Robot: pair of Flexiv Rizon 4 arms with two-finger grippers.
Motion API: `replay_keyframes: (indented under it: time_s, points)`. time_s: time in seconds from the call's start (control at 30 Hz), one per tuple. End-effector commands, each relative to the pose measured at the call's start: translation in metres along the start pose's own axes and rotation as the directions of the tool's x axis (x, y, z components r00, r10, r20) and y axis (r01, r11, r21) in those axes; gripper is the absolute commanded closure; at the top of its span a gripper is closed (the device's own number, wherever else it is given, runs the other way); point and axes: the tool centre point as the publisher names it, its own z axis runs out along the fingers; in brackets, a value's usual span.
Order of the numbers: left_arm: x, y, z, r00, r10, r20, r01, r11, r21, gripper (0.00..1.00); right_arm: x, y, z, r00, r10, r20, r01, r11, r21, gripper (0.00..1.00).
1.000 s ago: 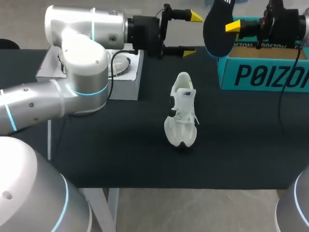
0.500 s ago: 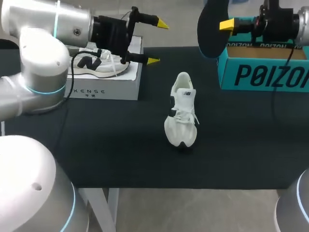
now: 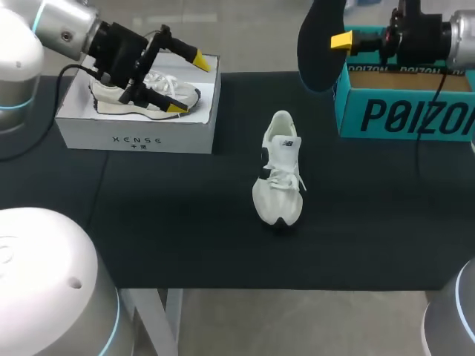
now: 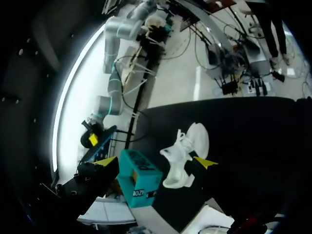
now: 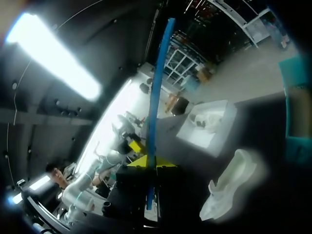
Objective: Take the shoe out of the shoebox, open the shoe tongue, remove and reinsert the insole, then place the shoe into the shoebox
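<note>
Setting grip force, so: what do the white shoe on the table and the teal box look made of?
White shoe: probably soft matte fabric upper with cord laces; the weave is too small to confirm. Teal box: likely printed cardboard, matte, judging by its flat, crisp walls.

Head view: soft, even light from above. The black table (image 3: 185,237) swallows shadows, the white shoe (image 3: 278,174) stands out brightly, and pale glare sits on the silver left arm (image 3: 52,22). Left wrist view: mostly dark, with one long ceiling light (image 4: 68,97) burnt out to white and bent into an arc by the lens. Right wrist view: dim and hazy. A lamp (image 5: 53,56) glares, the shoe is a soft blur, and the insole (image 5: 155,97), close to the lens, is a smeared blue line.
</note>
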Motion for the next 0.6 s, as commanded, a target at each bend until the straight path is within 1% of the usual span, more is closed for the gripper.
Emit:
replay_keyframes:
  time_s: [0.03,0.13,0.2,0.23,0.3,0.4,0.43,0.6]
  points:
    - [0.008,-0.016,-0.048,1.0,0.001,0.007,0.0,0.997,-0.079,0.0,-0.002,0.002,0.003,1.0,-0.011,-0.008,0.011,1.0,-0.012,1.0]
    - [0.011,-0.017,-0.066,1.0,-0.002,0.027,0.006,0.991,-0.135,0.0,-0.006,0.006,0.008,1.0,-0.026,-0.014,0.025,0.999,-0.025,1.0]
    - [0.012,-0.015,-0.075,0.999,-0.01,0.042,0.017,0.983,-0.18,0.0,-0.006,0.008,0.013,0.999,-0.033,-0.017,0.032,0.999,-0.027,1.0]
    - [0.011,-0.016,-0.077,0.997,-0.016,0.076,0.028,0.986,-0.163,0.0,-0.006,0.009,0.015,0.999,-0.036,-0.018,0.035,0.999,-0.027,1.0]
    - [0.01,-0.015,-0.079,0.999,-0.018,0.05,0.027,0.983,-0.179,0.0,-0.006,0.01,0.017,0.999,-0.043,-0.017,0.043,0.999,-0.025,1.0]
    - [0.01,-0.012,-0.079,0.999,-0.022,0.043,0.03,0.981,-0.191,0.0,-0.006,0.011,0.019,0.998,-0.059,-0.016,0.059,0.998,-0.025,1.0]
    - [0.01,-0.011,-0.078,0.999,-0.021,0.045,0.028,0.983,-0.179,0.0,-0.005,0.011,0.019,0.998,-0.063,-0.014,0.063,0.998,-0.023,1.0]
    - [0.01,0.003,-0.075,0.999,-0.029,0.039,0.036,0.983,-0.179,0.0,-0.004,0.009,0.018,0.998,-0.068,-0.01,0.068,0.998,-0.018,1.0]
